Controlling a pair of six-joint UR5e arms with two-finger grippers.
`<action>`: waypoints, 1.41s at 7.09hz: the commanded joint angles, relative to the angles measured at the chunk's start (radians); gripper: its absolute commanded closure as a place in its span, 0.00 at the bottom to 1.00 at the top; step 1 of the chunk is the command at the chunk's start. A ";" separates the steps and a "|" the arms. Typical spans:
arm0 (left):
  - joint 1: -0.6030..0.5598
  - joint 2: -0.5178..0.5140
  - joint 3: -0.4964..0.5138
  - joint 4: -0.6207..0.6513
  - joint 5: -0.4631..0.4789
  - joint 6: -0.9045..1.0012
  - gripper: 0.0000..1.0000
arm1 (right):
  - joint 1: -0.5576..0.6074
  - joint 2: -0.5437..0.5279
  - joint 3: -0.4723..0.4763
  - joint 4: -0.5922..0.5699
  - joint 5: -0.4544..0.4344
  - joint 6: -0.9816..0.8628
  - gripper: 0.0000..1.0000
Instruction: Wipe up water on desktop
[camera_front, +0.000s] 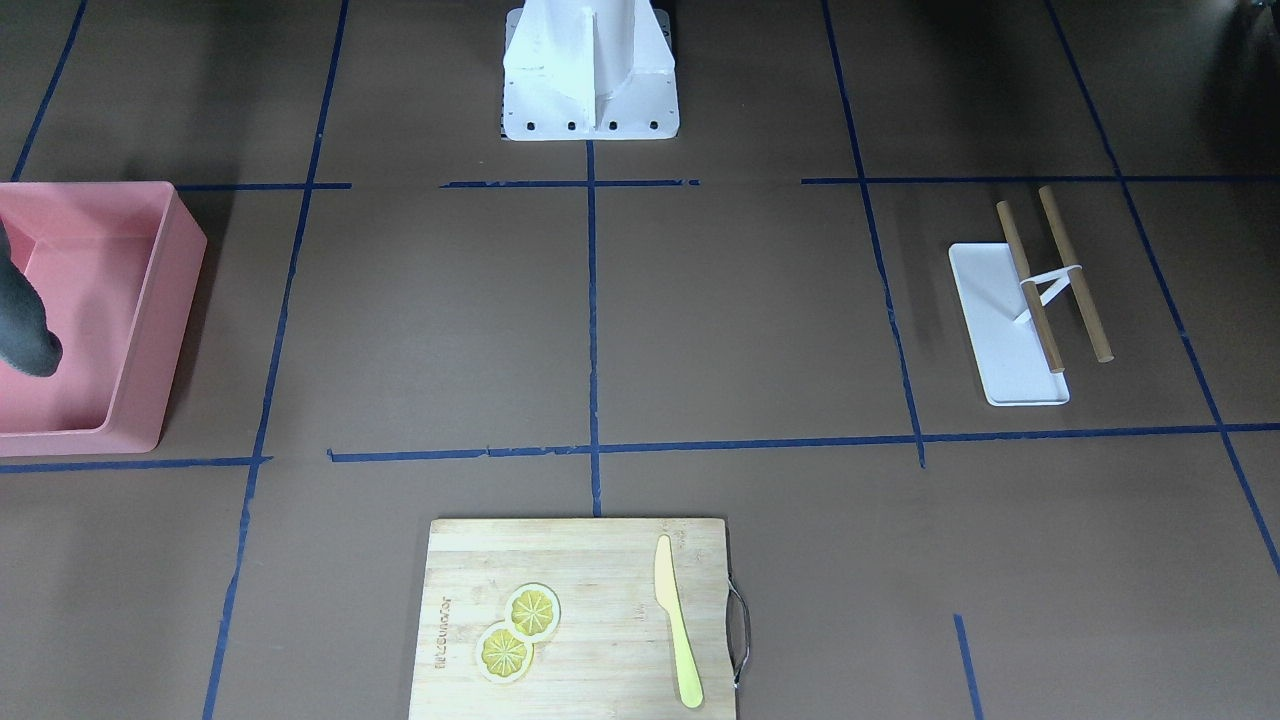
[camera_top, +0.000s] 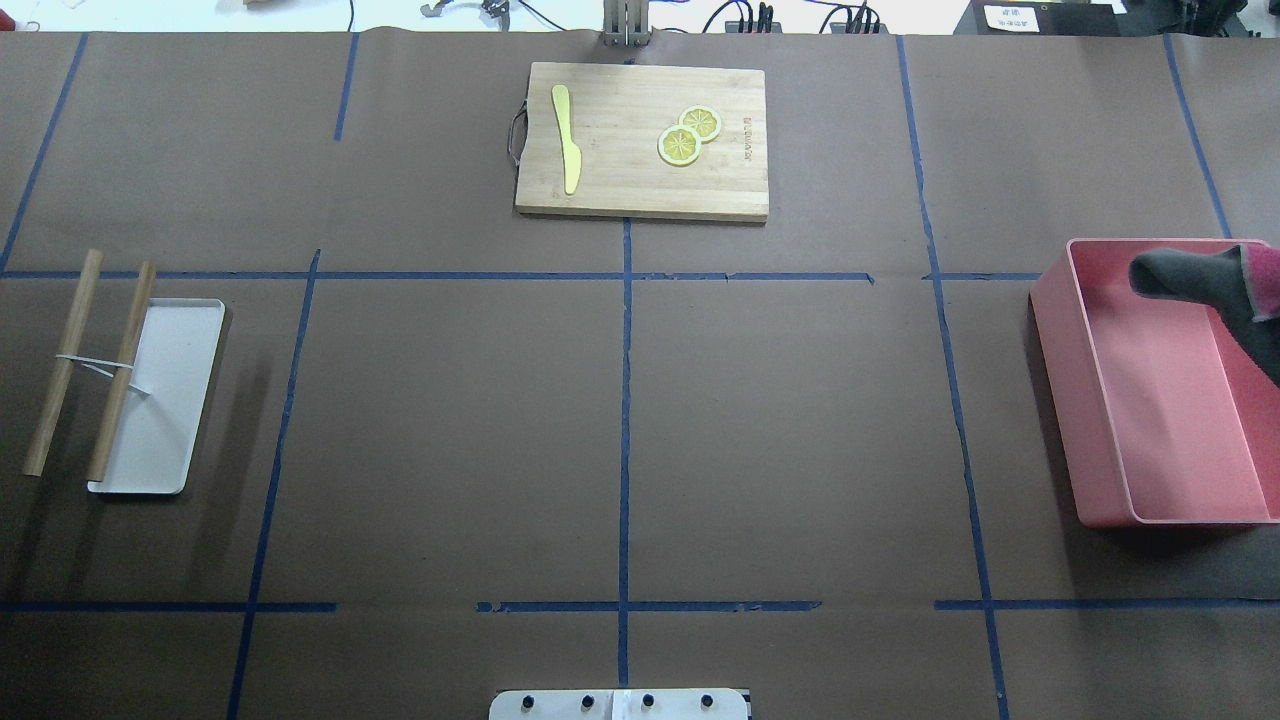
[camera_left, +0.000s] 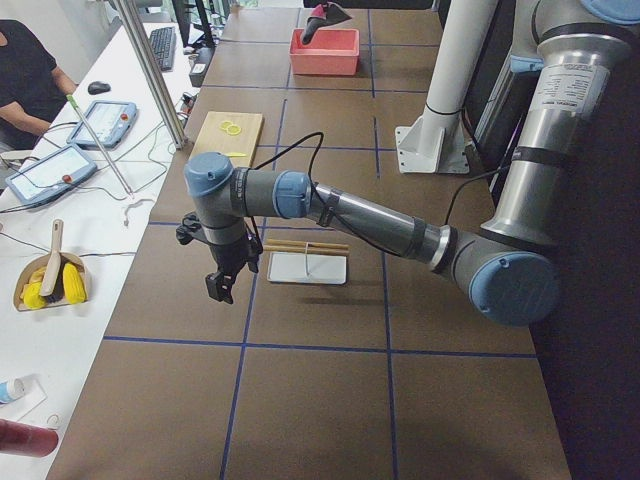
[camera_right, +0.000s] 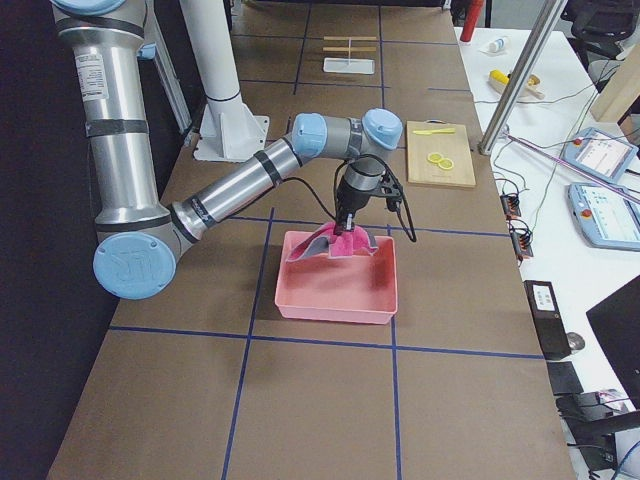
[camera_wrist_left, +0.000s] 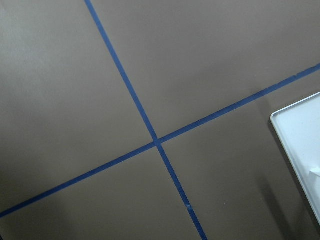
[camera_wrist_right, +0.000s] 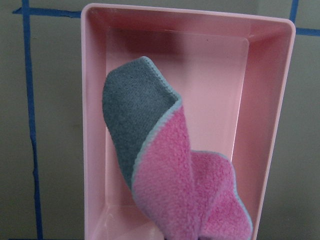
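Observation:
The desktop (camera_top: 780, 420) is a dark-brown surface with blue tape lines; no water shows on it. My right gripper (camera_right: 345, 232) hangs over the pink bin (camera_top: 1100, 440) at the table's right end. It holds up a pink and grey cloth (camera_wrist_right: 165, 190), which hangs over the bin's inside. The cloth also shows in the overhead view (camera_top: 1200, 280). My left gripper (camera_left: 222, 288) hovers above the desktop beside the white tray (camera_top: 170, 400). It shows only in the left side view, and it is open.
A bamboo cutting board (camera_top: 640, 180) with a yellow knife (camera_top: 567, 135) and two lemon slices (camera_top: 680, 145) lies at the far middle edge. Two wooden rods (camera_top: 60, 370) rest over the white tray. The robot's base (camera_front: 590, 90) stands at the near middle.

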 joint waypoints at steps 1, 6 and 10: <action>-0.018 0.022 0.034 -0.002 -0.002 0.008 0.00 | 0.017 -0.007 -0.010 0.049 -0.001 0.014 0.00; -0.113 0.109 0.149 -0.105 -0.072 0.004 0.00 | 0.239 -0.108 -0.233 0.456 0.142 -0.109 0.00; -0.113 0.199 0.141 -0.195 -0.115 -0.040 0.00 | 0.313 -0.116 -0.417 0.573 0.201 -0.200 0.00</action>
